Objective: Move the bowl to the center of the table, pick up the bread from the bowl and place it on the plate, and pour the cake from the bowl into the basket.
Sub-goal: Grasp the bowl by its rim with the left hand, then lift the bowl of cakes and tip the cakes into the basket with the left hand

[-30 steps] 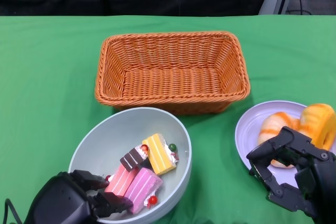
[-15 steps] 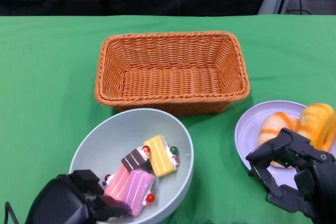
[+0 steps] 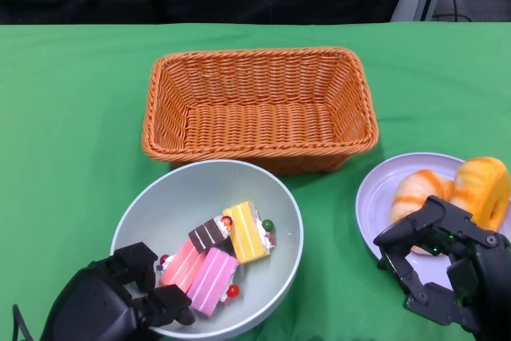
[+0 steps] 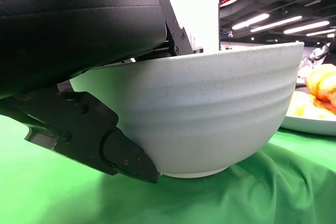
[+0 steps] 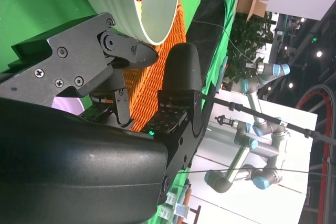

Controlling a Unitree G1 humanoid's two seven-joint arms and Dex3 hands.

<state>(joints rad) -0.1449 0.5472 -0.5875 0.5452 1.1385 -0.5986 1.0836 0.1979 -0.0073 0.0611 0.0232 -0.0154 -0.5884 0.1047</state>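
Left hand (image 3: 112, 305) grips the bowl (image 3: 172, 197) rim at 7 o'clock; right hand (image 3: 443, 265), fingers apart, hovers over the plate (image 3: 374, 189).

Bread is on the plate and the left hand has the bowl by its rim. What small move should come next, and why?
Probably lift the bowl toward the basket and begin to tip it. The left hand grips the bowl's near rim, the cake is inside, the basket just beyond is empty, and both bread pieces lie on the plate. The right hand holds nothing.
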